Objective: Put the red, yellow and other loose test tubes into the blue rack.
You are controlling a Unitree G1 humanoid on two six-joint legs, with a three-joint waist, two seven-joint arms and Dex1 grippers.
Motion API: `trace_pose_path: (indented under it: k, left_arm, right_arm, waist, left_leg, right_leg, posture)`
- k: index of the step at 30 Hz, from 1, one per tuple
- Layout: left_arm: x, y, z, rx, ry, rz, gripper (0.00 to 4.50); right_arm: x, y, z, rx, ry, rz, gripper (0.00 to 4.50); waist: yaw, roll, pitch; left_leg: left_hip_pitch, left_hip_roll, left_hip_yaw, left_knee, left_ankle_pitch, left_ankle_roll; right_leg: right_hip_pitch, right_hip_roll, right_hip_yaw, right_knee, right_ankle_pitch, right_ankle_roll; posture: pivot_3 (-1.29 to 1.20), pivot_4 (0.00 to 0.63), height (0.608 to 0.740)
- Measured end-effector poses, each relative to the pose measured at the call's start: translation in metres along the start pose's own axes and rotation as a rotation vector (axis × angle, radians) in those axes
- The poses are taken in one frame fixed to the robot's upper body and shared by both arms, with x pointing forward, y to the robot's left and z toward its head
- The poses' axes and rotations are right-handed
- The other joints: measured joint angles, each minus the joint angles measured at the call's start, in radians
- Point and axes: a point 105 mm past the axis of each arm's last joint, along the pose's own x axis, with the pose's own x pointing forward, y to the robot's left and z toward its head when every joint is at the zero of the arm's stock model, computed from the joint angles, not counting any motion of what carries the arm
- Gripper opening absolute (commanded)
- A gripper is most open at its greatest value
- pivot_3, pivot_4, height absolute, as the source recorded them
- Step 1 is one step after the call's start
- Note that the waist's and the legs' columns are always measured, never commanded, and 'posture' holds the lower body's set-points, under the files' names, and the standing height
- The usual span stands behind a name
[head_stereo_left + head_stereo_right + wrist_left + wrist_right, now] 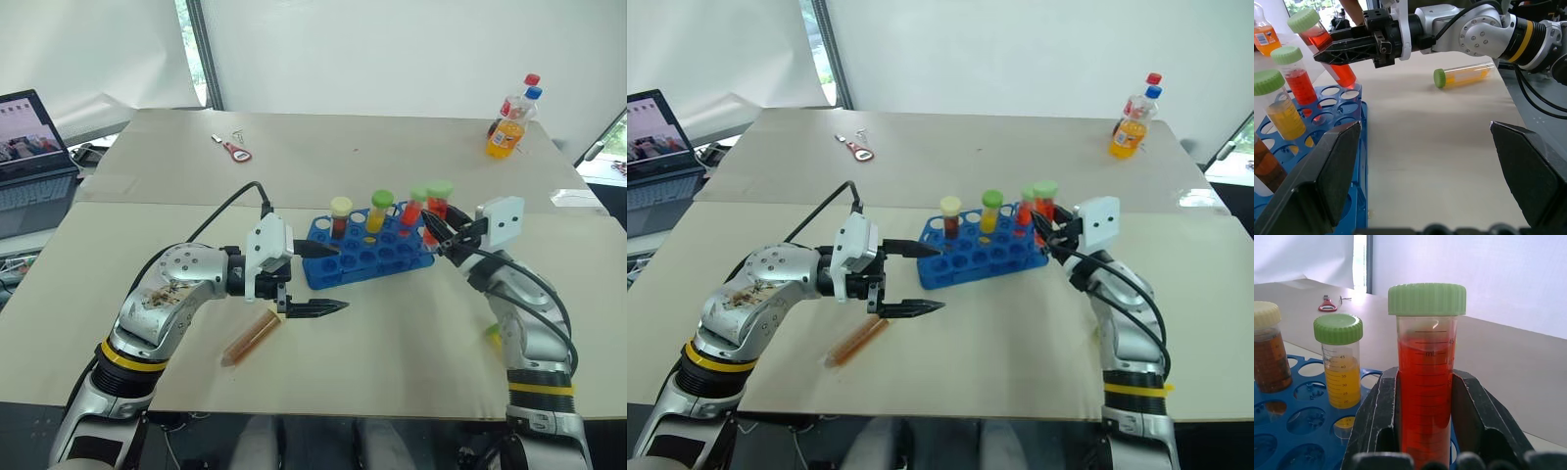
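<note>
1. The right gripper [438, 227] is clamping a red tube with a green cap [1426, 377] between its 2 fingers, closed tight on the tube's middle; the tube is standing nearly upright, cap up, and is hanging just over the blue rack [370, 255] at the rack's right end.
2. The rack is sitting near the middle of the worktop [392, 333], and 3 capped tubes are already standing in it: a brown one with a pale cap [340, 217], a yellow one with a green cap [379, 212] and another red one with a green cap [415, 208].
3. The relation that matters now, as I judge it: the held tube's long axis is lining up roughly with the holes below, so the next move should be a straight lowering into a free hole at the right end, and the right arm is the nearer one for it.
4. A brownish tube [251, 336] is lying flat near the worktop's front edge, just below the left gripper [323, 277], with its long axis slanting toward the front-left corner.
5. The left gripper's jaws are gaping fully and holding nothing.
6. A yellow tube with a green cap [1464, 76] is lying on its side by the right forearm.
</note>
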Motion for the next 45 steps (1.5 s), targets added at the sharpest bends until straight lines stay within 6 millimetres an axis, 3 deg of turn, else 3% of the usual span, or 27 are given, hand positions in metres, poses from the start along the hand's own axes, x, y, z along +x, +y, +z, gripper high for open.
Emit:
trace_pose_path:
  k: [16,26,28,34,37,42,45]
  left_arm:
    - [0.004,0.001,0.001,-0.031,-0.021,0.017,4.50]
    - [0.016,0.002,0.009,-0.083,-0.077,0.040,4.50]
    - [0.017,0.002,0.009,-0.082,-0.075,0.043,4.50]
    - [0.023,0.005,0.009,-0.058,-0.071,0.074,4.50]
    - [0.026,0.008,0.009,-0.056,-0.073,0.098,4.50]
    - [0.029,0.009,0.005,-0.042,-0.044,0.107,4.50]
    - [0.024,0.009,-0.001,-0.022,0.004,0.103,4.50]
  right_arm:
    - [0.004,0.012,-0.007,0.019,-0.034,-0.052,1.01]
    - [-0.009,0.009,-0.018,0.177,-0.042,-0.185,1.01]
    - [-0.012,0.010,-0.018,0.179,-0.043,-0.187,2.03]
    - [-0.022,0.011,-0.032,0.167,0.040,-0.178,3.99]
    - [-0.034,0.003,-0.023,0.080,0.097,-0.140,3.99]
    - [-0.085,-0.011,-0.013,-0.045,0.289,-0.050,3.99]
    - [-0.112,-0.021,0.008,-0.119,0.457,0.002,3.99]
  waist:
    - [-0.004,0.000,0.000]
    - [-0.003,0.000,0.000]
    - [-0.002,0.000,0.000]
    - [-0.003,0.000,0.000]
    - [-0.004,0.000,0.000]
    - [0.009,0.001,0.000]
    - [0.006,0.002,0.000]
  left_leg:
    - [0.000,0.000,0.000,0.000,0.000,0.000]
    - [0.000,0.000,-0.001,0.000,0.000,0.000]
    - [0.000,0.000,-0.001,0.000,0.000,0.000]
    - [0.000,0.000,-0.001,0.000,0.000,0.000]
    - [0.000,0.000,-0.001,0.000,0.000,0.000]
    - [-0.001,-0.001,-0.001,0.000,0.000,0.001]
    - [0.000,-0.001,-0.002,-0.001,0.000,0.001]
  right_leg:
    - [0.000,0.000,0.000,0.000,0.000,0.000]
    - [0.000,0.000,0.000,0.000,0.000,0.000]
    - [0.000,0.000,0.000,0.000,0.000,0.000]
    - [0.000,0.000,0.000,0.000,0.000,0.000]
    - [0.000,0.000,0.000,0.000,0.000,0.000]
    - [0.000,-0.001,0.000,-0.002,-0.001,0.001]
    - [0.002,0.000,0.000,-0.003,-0.001,0.001]
  posture:
    - [0.00,0.150,0.671]
    - [0.00,0.150,0.671]
    - [0.00,0.150,0.671]
    - [0.00,0.150,0.671]
    - [0.00,0.150,0.671]
    - [0.00,0.150,0.671]
    - [0.00,0.150,0.671]
